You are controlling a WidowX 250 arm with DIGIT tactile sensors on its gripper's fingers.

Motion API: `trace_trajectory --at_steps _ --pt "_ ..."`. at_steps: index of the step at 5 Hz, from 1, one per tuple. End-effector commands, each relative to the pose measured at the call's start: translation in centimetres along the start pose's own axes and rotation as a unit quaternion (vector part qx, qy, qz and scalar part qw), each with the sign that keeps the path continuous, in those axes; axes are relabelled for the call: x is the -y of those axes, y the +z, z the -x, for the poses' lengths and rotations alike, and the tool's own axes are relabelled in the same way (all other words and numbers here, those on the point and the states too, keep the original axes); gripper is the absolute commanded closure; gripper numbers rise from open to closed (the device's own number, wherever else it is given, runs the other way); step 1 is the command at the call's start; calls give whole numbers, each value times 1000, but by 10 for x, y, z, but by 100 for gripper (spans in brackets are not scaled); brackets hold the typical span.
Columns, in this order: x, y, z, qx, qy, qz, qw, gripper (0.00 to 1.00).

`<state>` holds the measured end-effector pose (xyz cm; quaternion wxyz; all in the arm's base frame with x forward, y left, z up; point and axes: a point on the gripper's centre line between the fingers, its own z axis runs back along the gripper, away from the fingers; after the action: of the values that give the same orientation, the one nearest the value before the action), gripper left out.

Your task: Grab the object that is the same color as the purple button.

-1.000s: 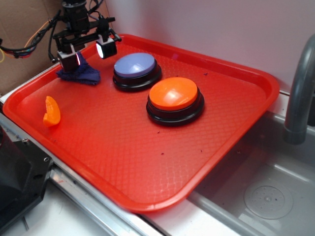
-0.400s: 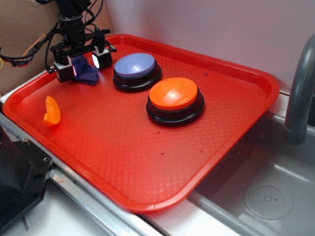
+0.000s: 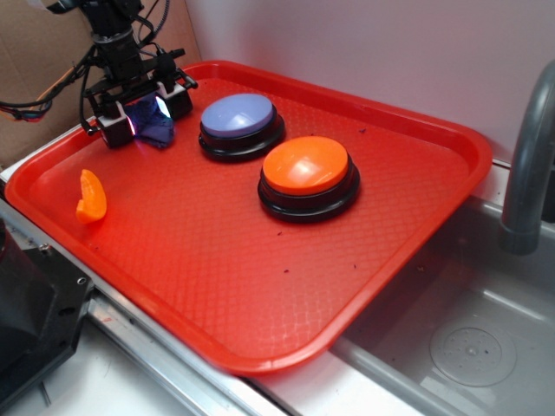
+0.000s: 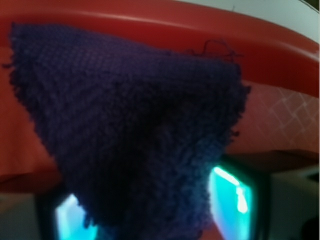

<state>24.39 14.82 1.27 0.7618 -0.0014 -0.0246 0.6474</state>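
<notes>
At the far-left corner of the red tray (image 3: 408,225), the gripper (image 3: 144,113) is hanging low w/ its two fingers (image 3: 111,128) straddling the purple fabric scrap (image 3: 156,130). The scrap is sitting betw. the pads, which are pressing in on it from both sides, so the gripper is clasping the scrap. In the wrist view the scrap (image 4: 130,135) is filling most of the frame, its knit weave showing, w/ the tray's rim (image 4: 280,55) running behind it and a finger pad (image 4: 232,192) glowing teal at the bottom. The purple button (image 3: 240,124) is sitting just beside the gripper, lavender dome up. The orange button (image 3: 308,176) is standing next to it, nearer the tray's middle. An orange wedge (image 3: 90,197) is lying near the left rim, well apart from the scrap. A grey faucet (image 3: 529,165) is rising at the right edge.
</notes>
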Motion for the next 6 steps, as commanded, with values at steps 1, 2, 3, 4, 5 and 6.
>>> trace_trajectory --at_steps 1,2,3,4,5,6 --pt "-18 6 -8 0 -12 17 1000 100" --pt "-12 13 -3 7 -68 32 997 100" --pt "5 33 6 17 -156 48 986 100" --pt "15 63 26 20 -247 40 968 100" --pt "18 85 49 20 -333 38 942 100" --pt "15 102 79 -3 -438 32 898 100"
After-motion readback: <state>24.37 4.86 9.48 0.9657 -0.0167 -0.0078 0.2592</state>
